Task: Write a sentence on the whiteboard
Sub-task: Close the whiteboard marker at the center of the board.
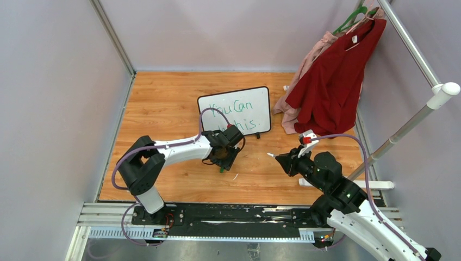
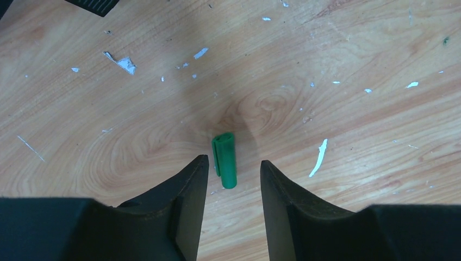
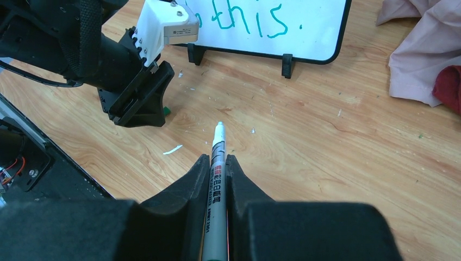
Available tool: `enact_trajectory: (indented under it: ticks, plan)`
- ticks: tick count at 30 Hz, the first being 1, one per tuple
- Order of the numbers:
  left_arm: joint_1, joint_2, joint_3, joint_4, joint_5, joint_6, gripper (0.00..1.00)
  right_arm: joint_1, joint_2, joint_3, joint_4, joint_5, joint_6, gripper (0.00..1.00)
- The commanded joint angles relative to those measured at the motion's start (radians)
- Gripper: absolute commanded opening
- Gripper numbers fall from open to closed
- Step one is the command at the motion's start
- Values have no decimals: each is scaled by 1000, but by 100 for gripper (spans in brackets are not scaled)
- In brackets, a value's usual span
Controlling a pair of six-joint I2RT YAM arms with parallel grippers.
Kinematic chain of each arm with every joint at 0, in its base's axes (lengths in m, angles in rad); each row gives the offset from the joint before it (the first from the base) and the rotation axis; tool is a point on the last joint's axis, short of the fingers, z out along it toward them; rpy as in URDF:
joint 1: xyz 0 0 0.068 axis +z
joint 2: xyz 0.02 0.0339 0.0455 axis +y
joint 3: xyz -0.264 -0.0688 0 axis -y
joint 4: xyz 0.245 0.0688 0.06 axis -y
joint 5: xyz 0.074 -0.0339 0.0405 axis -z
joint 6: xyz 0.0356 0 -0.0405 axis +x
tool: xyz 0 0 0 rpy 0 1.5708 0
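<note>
L claw (image 2: 234, 161) half-open astride cap (image 2: 224, 157), whiteboard (image 1: 261, 110) just beyond; R claw (image 3: 218, 158) tight on marker (image 3: 217, 145)

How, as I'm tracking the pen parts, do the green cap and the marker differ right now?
The green cap lies loose on the table between the open jaws of the left gripper, untouched; the marker is clamped in the right gripper. The cap is short and green; the marker is long, with a pale printed barrel. Both are in front of the whiteboard.

whiteboard (image 1: 260, 100): black-framed, standing on two feet | sentence (image 1: 229, 107): green lettering, two lines, lower partly hidden
</note>
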Motion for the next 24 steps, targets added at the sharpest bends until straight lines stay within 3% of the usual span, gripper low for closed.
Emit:
enact_trajectory:
  ticks: [1,18,24]
  plan:
    - [-3,17,2,33,-15,8,44,10,-9,-10,5,23,4,0]
    - [23,56,-51,71,8,3,35,11,6,-16,24,29,8,0]
    - [23,51,-79,82,8,-2,25,10,2,-17,21,29,11,0]
